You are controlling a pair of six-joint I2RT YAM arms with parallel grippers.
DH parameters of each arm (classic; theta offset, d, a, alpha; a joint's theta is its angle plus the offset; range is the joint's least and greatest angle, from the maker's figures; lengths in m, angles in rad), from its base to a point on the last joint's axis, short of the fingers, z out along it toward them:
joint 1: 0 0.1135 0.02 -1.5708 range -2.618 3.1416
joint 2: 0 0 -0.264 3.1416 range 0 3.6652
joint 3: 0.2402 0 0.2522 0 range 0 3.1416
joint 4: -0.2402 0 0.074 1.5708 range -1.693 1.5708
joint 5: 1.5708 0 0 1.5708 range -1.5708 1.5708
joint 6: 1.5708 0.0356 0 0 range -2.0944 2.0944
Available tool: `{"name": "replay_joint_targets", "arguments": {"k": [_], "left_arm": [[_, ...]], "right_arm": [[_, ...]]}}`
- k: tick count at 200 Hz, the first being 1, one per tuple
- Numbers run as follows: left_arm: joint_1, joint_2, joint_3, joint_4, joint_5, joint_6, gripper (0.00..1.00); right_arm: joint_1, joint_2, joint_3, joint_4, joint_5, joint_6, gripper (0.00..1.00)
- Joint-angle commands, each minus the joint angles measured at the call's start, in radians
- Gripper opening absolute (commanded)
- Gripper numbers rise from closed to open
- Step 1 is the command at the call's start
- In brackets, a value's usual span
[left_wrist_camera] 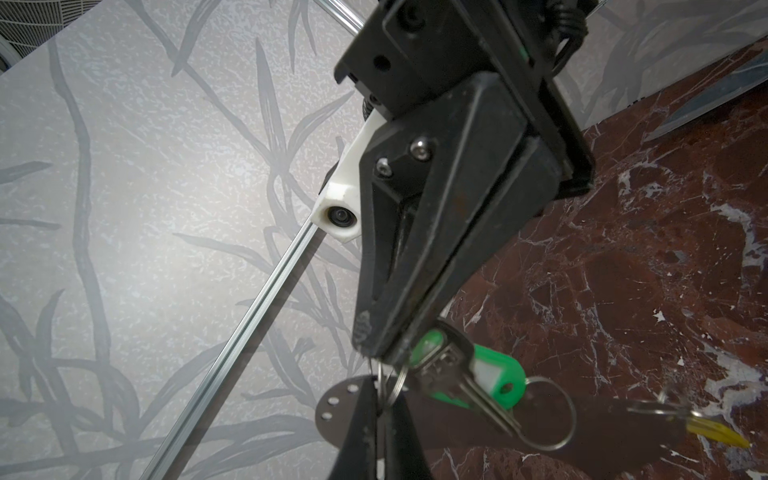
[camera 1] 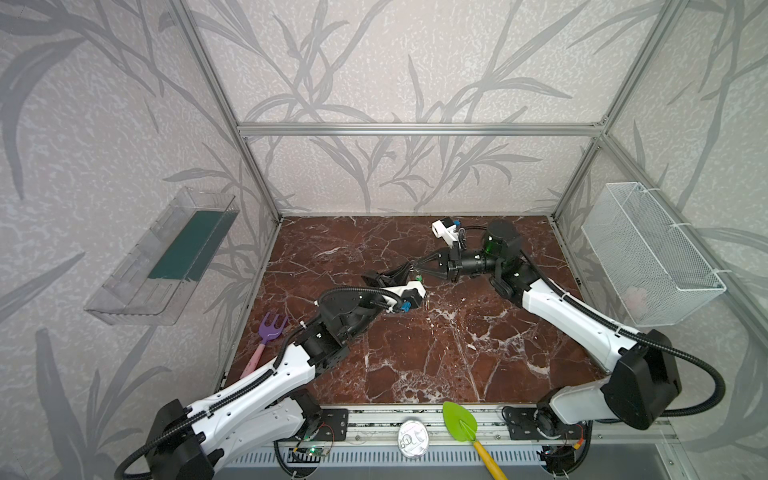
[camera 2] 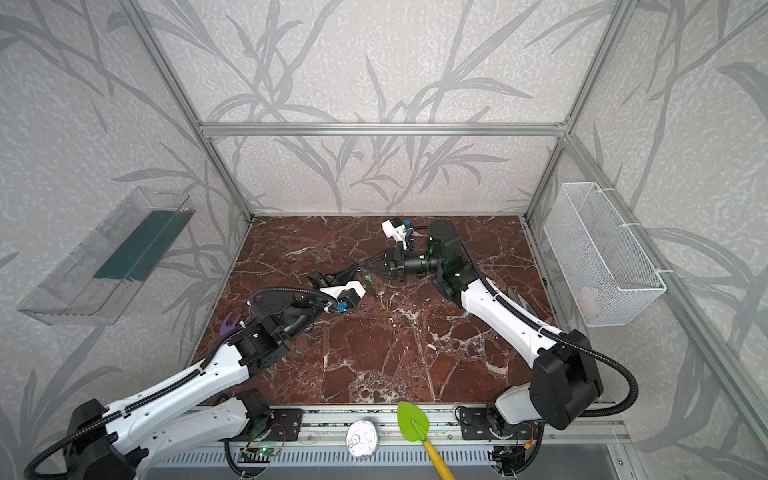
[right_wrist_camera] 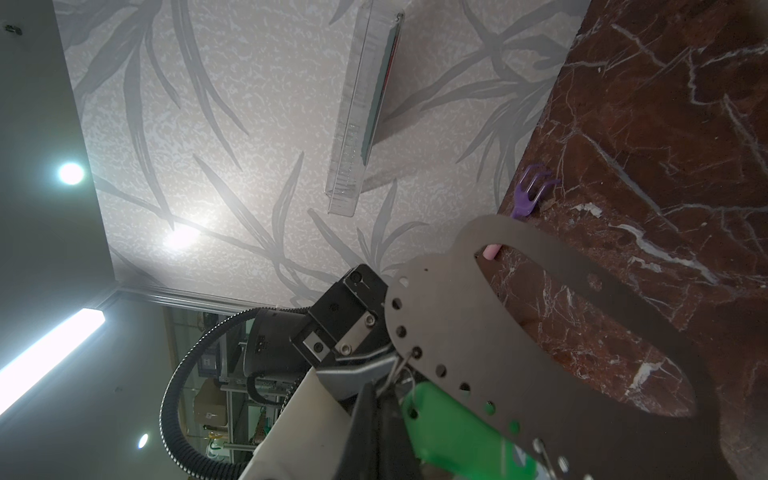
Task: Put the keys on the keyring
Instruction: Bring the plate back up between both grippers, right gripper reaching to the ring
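Both grippers meet above the middle of the marble table [camera 1: 415,357]. The keyring [right_wrist_camera: 478,340], a flat grey plate with a row of small holes, hangs between them. A thin wire ring [right_wrist_camera: 401,368] passes through one hole and carries the key [left_wrist_camera: 486,405] with the green tag [left_wrist_camera: 496,380]. My left gripper [left_wrist_camera: 384,399] is shut on that wire ring. My right gripper [right_wrist_camera: 380,390] is shut on it from the opposite side. The yellow-tagged key [left_wrist_camera: 717,431] lies by the plate's far end. In both top views only the green tag [camera 1: 419,277] shows below the fingertips.
A purple fork toy [camera 1: 272,328] lies at the table's left edge beside my left arm. A green spade with a yellow handle [camera 1: 459,417] and a round silvery lid [camera 1: 412,438] sit on the front rail. A wire basket [camera 1: 652,253] hangs on the right wall and a clear shelf [camera 1: 162,257] on the left wall.
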State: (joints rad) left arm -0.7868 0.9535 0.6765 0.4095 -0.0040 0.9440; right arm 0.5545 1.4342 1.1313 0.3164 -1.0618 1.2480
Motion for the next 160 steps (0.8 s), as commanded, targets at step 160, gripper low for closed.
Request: {"name": "replay_joint_targets", "arguments": {"k": [160], "left_arm": [[0.081,-0.002,0.460,-0.741,0.115,-0.841,0.00]], "right_arm": [[0.061,-0.235,0.194,-0.583,0.557,-1.117,0.36]]}}
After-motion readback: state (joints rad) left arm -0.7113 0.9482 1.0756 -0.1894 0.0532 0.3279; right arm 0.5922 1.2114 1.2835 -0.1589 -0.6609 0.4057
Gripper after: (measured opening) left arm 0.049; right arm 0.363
